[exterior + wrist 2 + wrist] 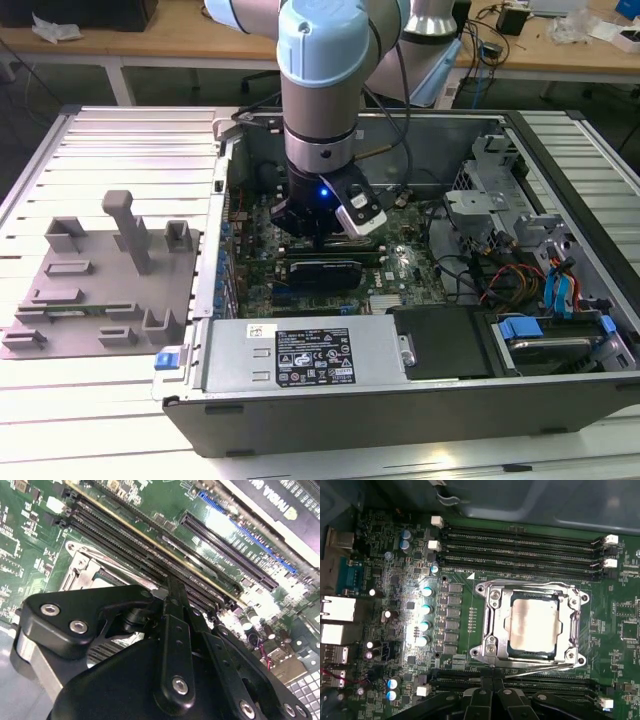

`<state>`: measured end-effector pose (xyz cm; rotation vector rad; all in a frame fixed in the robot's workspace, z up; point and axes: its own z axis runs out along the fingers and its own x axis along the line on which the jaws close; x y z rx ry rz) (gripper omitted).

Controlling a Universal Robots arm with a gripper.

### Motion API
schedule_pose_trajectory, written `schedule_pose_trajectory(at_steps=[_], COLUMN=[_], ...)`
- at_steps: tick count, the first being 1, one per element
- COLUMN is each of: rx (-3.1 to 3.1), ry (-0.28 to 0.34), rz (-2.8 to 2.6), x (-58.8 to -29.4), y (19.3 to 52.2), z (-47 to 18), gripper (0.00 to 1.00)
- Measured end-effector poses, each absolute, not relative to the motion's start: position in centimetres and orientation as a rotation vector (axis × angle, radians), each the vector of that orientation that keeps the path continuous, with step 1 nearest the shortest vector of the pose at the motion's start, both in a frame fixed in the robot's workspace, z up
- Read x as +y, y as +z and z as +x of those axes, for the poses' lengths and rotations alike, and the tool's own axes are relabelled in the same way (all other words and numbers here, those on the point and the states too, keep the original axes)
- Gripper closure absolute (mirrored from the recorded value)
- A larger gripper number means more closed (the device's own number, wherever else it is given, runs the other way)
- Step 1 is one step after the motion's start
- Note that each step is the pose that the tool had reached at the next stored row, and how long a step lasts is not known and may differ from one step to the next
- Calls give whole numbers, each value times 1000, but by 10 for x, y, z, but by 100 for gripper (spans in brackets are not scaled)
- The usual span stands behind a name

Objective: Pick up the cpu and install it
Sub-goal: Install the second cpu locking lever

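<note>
In the first wrist view the cpu (534,624) lies flat inside the socket frame (492,630), its metal top showing. The hand (492,686) sits just beside it over the memory slots (520,545), fingers pressed together, holding nothing.

1. We see the cpu (534,623) seated in its socket (492,625), silver top up, metal frame around it.
2. Memory slots (520,547) run along both sides of the socket.
3. A row of capacitors (425,616) stands beside it on the green board (385,580).
4. The gripper (492,692) sits at the frame's edge, fingers drawn together, holding nothing.
</note>
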<state>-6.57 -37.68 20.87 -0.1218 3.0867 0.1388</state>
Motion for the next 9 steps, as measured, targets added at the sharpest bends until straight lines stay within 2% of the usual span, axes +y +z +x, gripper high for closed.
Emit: schedule_pose_trajectory(at_steps=[9], rx=[3080], ry=[216], rz=[-120], x=[-384], y=[209], z=[-66], gripper=[89])
